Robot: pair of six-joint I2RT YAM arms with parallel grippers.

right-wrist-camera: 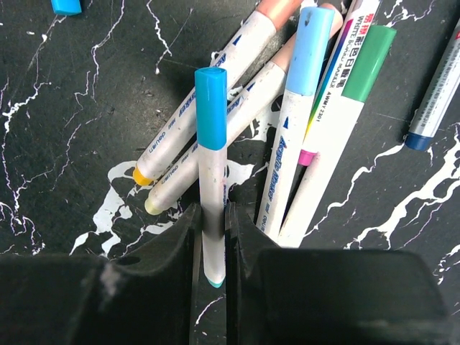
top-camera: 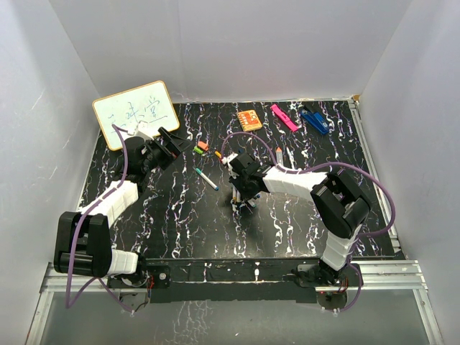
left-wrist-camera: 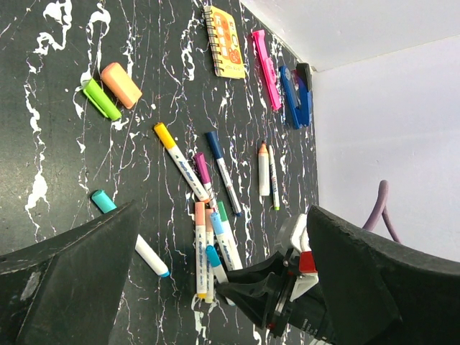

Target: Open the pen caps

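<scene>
The right gripper has matt black plastic fingers, faintly grainy and dust-scuffed; the blue-capped pen pinched between them has a white plastic barrel, smudged (its cap is smooth with a soft sheen); the pens just beyond the fingertips share that barrel, their pen caps equally smooth; the table under them is black with white veining, seemingly a slightly glossy laminate.

Blk marbled table: pens mid, whiteboard far-left, notebook, pink clip, blue clip (far edge).

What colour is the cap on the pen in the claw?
Bright blue cap, clearest in the right wrist view.
</scene>
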